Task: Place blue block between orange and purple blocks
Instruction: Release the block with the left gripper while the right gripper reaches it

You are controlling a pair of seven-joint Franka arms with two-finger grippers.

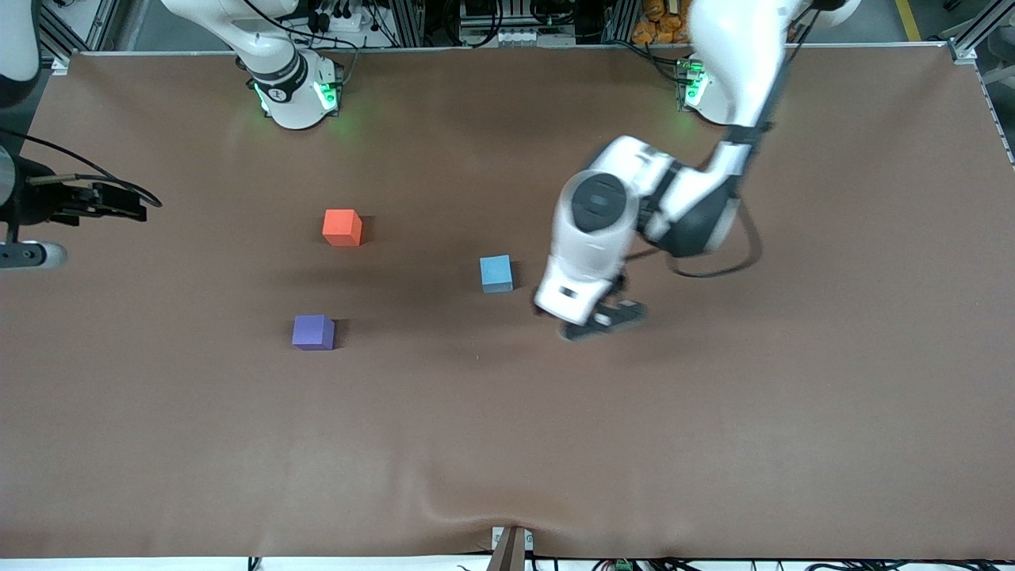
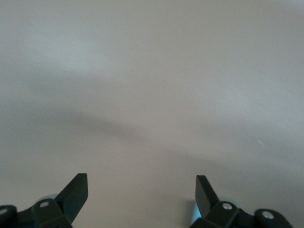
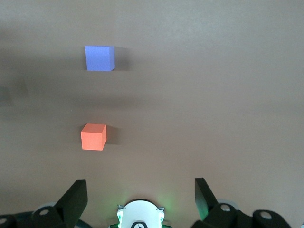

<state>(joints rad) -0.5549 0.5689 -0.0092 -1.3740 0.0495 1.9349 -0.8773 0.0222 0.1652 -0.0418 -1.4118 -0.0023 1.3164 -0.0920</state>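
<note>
I can read no text, label, brand, number or sign in any of my views. The three blocks have plain faces, the brown table cover (image 1: 507,444) has no print, and the arms show no marking that I can read.
</note>
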